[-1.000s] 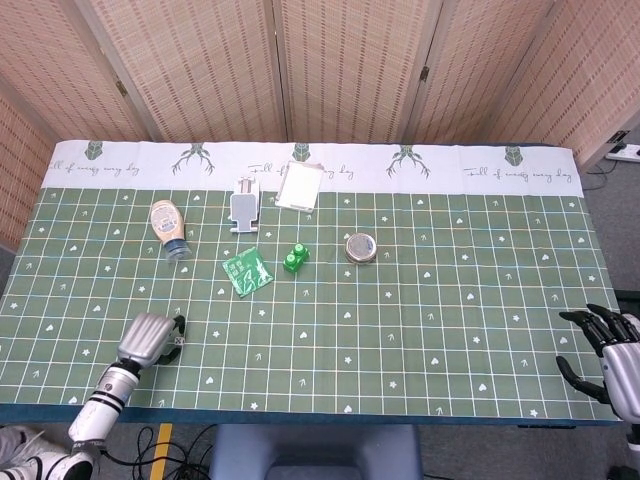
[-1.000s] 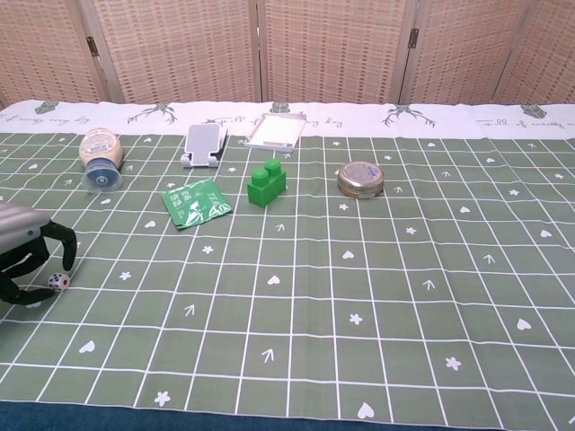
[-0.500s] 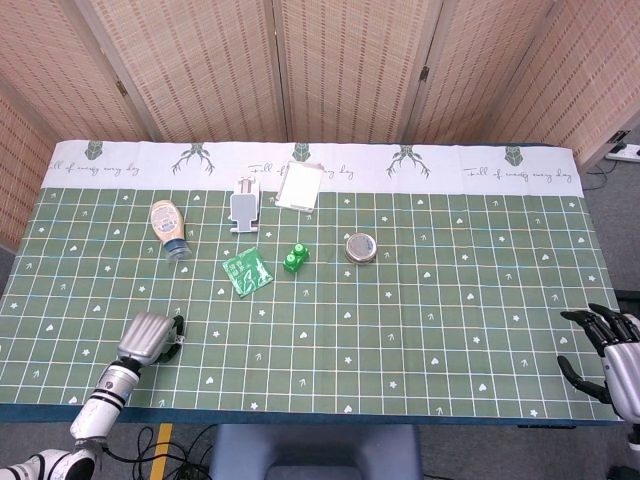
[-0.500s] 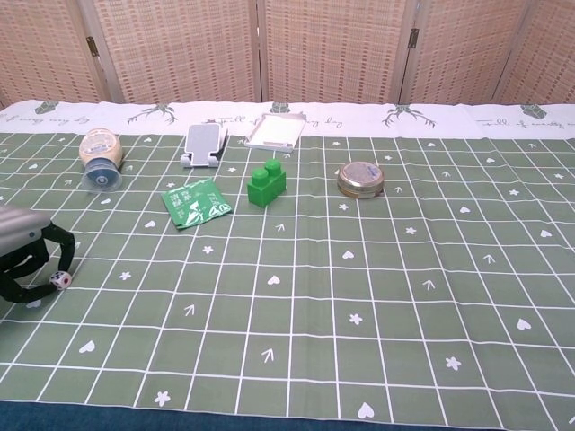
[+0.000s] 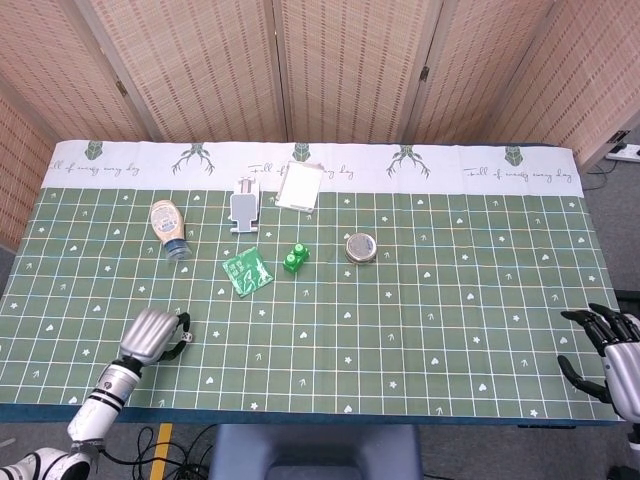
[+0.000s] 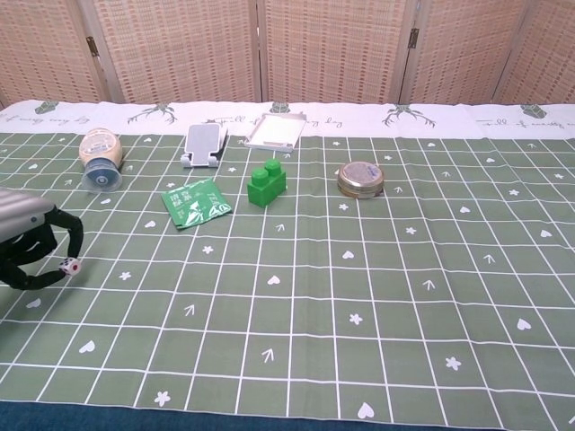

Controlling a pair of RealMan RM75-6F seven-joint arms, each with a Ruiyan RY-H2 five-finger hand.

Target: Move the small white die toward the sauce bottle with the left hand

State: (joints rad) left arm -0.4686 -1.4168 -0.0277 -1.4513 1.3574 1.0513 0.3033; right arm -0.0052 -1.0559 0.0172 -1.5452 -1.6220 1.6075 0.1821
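Fingers (image 6: 65,235) of my left robot hand (image 6: 27,244) curl down around the die (image 6: 68,266), pinching it at their tips just above the green table (image 6: 377,296); the forearm runs in from the near-left corner, palm turned down. I see a red pip on the die, but cannot tell which face is up. From the head view the bottle (image 5: 168,226) lies on its side well beyond, cap toward me. My right robot hand (image 5: 612,356) rests spread and empty at the far right edge.
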